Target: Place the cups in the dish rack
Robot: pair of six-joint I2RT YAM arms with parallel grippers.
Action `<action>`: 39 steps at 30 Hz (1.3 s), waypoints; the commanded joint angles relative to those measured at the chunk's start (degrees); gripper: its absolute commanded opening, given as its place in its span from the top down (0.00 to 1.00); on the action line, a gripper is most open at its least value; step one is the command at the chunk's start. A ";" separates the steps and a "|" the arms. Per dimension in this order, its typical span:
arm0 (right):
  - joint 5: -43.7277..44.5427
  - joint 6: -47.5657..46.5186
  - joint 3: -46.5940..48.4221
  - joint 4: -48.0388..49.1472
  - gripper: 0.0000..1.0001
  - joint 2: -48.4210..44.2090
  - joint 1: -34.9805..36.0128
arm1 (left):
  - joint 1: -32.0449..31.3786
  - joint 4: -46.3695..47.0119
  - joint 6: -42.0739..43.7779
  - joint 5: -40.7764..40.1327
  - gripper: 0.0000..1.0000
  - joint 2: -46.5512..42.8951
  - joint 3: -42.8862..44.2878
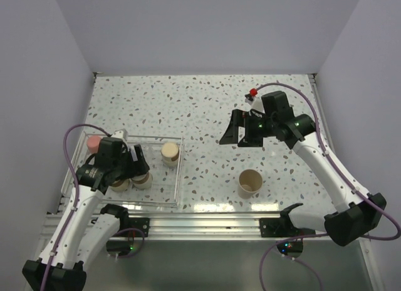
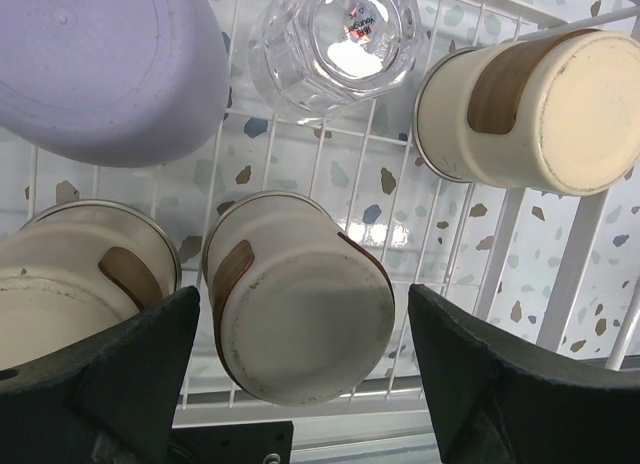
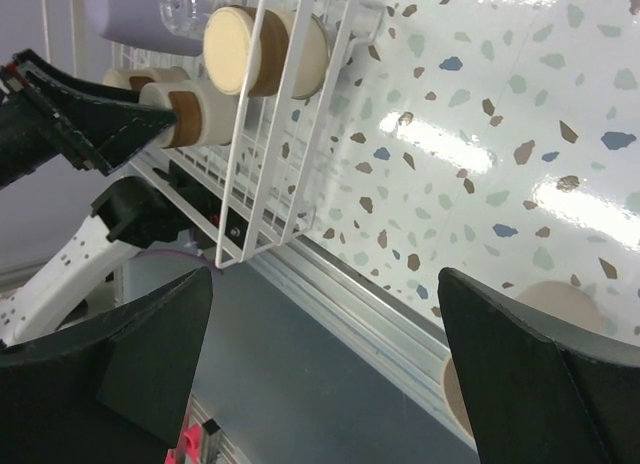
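Note:
The dish rack [image 1: 180, 178] lies at the front left, its wire grid [image 2: 562, 274] under my left gripper [image 1: 134, 167]. That gripper [image 2: 302, 294] is open around an upside-down banded cup [image 2: 300, 324], with a small gap on each side. Beside it in the rack stand another banded cup [image 2: 70, 284], a lavender cup [image 2: 100, 64], a clear cup [image 2: 335, 44], a third banded cup [image 2: 530, 109] and a coral cup [image 1: 93, 142]. One beige cup [image 1: 250, 182] stands upright on the table. My right gripper [image 1: 239, 135] hangs open and empty above the table's middle.
An aluminium rail [image 1: 207, 219] runs along the table's front edge. A small red-and-white fitting [image 1: 253, 93] sits on top of the right gripper. In the right wrist view the rack [image 3: 270, 184] is at upper left and the beige cup [image 3: 530, 302] shows beside the right finger.

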 commanded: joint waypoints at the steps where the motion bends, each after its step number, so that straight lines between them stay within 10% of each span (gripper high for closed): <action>1: 4.66 -3.05 1.32 -3.66 0.02 -1.44 0.05 | -0.36 2.30 -1.11 0.46 0.12 -0.32 4.39; 15: 22.60 -3.32 -4.38 -13.95 0.09 -4.77 12.80 | -0.36 2.30 -0.67 2.21 0.12 8.11 23.55; 39: 27.88 3.97 -17.22 -9.91 0.43 -6.80 21.58 | -0.36 6.35 0.38 4.76 0.12 10.75 24.88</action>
